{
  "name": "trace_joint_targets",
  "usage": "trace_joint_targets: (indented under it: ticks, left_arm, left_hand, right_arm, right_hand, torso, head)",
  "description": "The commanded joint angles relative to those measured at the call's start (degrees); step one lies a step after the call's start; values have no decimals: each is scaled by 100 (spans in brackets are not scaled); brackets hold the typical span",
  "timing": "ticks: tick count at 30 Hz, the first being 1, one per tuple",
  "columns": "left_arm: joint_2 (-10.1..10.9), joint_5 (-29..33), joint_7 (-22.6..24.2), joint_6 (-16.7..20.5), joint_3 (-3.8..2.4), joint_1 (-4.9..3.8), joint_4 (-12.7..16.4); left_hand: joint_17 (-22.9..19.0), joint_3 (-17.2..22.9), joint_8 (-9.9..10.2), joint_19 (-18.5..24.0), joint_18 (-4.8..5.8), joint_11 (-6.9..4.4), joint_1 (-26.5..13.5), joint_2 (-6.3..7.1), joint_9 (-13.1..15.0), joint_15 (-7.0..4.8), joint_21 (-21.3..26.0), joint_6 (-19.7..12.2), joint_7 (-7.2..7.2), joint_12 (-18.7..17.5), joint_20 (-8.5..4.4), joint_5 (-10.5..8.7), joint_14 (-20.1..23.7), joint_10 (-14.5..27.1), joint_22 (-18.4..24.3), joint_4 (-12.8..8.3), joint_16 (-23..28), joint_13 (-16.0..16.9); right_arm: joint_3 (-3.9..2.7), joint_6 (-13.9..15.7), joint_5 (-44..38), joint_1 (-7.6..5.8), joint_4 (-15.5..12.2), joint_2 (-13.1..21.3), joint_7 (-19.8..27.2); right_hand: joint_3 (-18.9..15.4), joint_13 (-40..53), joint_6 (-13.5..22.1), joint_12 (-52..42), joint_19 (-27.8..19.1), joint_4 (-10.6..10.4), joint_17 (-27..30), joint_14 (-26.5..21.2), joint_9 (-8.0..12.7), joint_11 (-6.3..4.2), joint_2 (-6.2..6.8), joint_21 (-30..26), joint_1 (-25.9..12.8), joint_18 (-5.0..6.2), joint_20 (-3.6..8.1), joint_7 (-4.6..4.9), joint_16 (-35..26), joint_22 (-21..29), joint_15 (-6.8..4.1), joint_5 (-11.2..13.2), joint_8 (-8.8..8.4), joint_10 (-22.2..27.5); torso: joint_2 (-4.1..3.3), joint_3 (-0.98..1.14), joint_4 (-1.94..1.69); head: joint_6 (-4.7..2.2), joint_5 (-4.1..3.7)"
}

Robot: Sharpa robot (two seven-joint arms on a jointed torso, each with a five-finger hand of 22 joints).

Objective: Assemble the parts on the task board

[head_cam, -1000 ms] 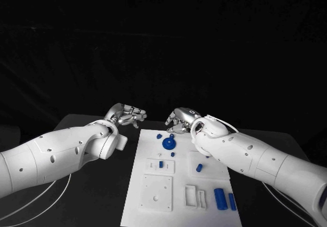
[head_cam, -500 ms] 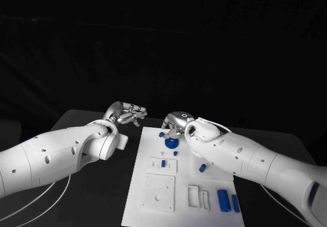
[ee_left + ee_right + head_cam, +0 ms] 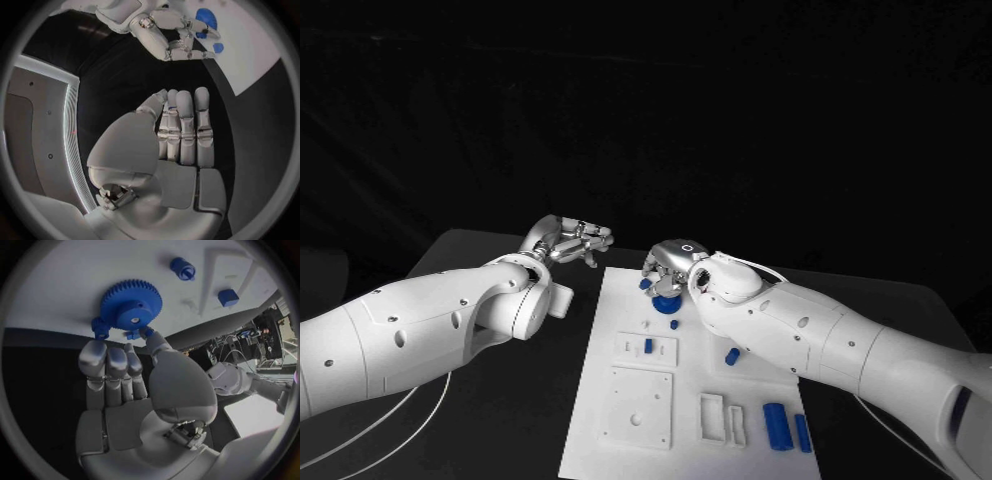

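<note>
The task board (image 3: 625,445) lies lengthwise in the middle of the black surface (image 3: 502,420), with both hands at its far end. The right hand (image 3: 669,270) reaches over that far end; in the right wrist view its fingers (image 3: 107,365) lie straight and side by side, their tips at the rim of a blue gear (image 3: 132,305) that lies flat on the white plate, and the thumb tip touches a small blue piece (image 3: 133,334) just beside the gear. Whether that hand actually grips anything cannot be told from these views. A second small blue part (image 3: 100,327) sits against the gear's edge by the fingertips. Farther out on the plate are a small blue peg (image 3: 182,268) and a blue block (image 3: 228,297). In the head view the board also carries a short blue piece in a raised white square (image 3: 649,346), another blue piece (image 3: 731,355) to its right, and two blue cylinders (image 3: 777,426) near the close right corner.

The left hand (image 3: 571,241) hovers off the board's left side over the dark surface, holding nothing; the left wrist view shows its fingers (image 3: 184,130) straight and pressed together, the palm bare, well apart from the gear.
</note>
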State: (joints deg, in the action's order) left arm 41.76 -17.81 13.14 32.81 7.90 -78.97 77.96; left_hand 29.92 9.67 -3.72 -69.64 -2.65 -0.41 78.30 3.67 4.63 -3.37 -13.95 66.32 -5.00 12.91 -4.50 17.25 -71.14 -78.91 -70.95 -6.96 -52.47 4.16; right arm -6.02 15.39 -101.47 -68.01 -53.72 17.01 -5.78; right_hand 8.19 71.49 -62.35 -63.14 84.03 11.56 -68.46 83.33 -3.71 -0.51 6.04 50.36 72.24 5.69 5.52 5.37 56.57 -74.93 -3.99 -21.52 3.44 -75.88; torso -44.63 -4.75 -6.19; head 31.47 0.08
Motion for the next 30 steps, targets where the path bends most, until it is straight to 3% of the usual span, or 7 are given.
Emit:
trace_joint_targets:
  ticks: [1, 11, 17, 20, 30]
  left_arm:
    - [-4, 48, 87, 44, -6, -25, 27]
    - [-7, 60, 76, 35, -6, -45, 27]
    - [-7, 66, 66, 32, -6, -64, 32]
    - [-9, 66, 56, 28, -6, -76, 34]
    - [-16, 67, 14, 4, -6, -98, 43]
  left_hand:
    - [5, -5, 9, -36, 15, 30, 39, -3, -9, 12, 19, 4, -8, -38, 1, 11, -15, -7, -5, 33, 28, -8]
    - [27, -25, 9, -74, 20, 30, 30, -7, -6, 12, 105, 0, -5, -33, 3, -17, -24, -8, -47, 68, 44, -7]
    - [37, -41, 9, -97, 23, 29, 19, -12, -6, 13, 159, -7, -1, -30, 4, -19, -26, -8, -66, 100, 52, -6]
    - [44, -50, 6, -122, 24, 28, 27, -8, -4, 11, 216, -11, -1, -25, 4, -16, -29, -4, -80, 127, 62, -6]
    - [54, -64, 10, -151, 29, 32, 32, 0, -4, 16, 294, -22, -4, -27, 6, -34, -30, -2, -117, 167, 72, -7]
  right_arm:
    - [6, 106, -139, -2, -11, -9, -110]
    - [8, 119, -140, -2, -6, -31, -145]
    - [13, -33, -106, -2, 40, -62, -138]
    - [22, -128, -74, -2, 64, -73, -126]
    - [64, -390, -13, -2, 115, -93, -125]
  right_hand:
    - [103, 23, 20, -45, 261, -16, -28, 54, -6, 6, 49, 41, -7, -94, -39, 13, 44, -601, 8, 38, 14, -63]
    - [276, 41, -6, -48, 258, -59, -67, 60, -4, 5, 47, 79, -22, -95, -42, 11, 55, -605, 9, 115, 12, -73]
    - [768, 60, -45, -55, 250, -74, -87, 64, -2, -8, 93, 93, -90, -101, -37, 4, 57, -606, 10, 342, 10, -70]
    - [977, 67, -37, -54, 246, -101, -87, 62, -2, -1, 113, 98, -159, -103, -38, 9, 46, -606, 6, 304, 13, -64]
    - [994, 79, -6, -66, 242, -123, -92, 63, -1, -20, 106, 108, -190, -108, -30, -7, 49, -608, -6, 265, 11, -64]
  torso:
    - [-12, -9, -2]
    - [-26, -8, -11]
    - [-30, -9, -12]
    - [-26, -13, -8]
    - [-23, -19, -4]
  head:
    - [1, -5]
    - [3, -15]
    - [16, -7]
    - [25, 0]
    - [53, 7]
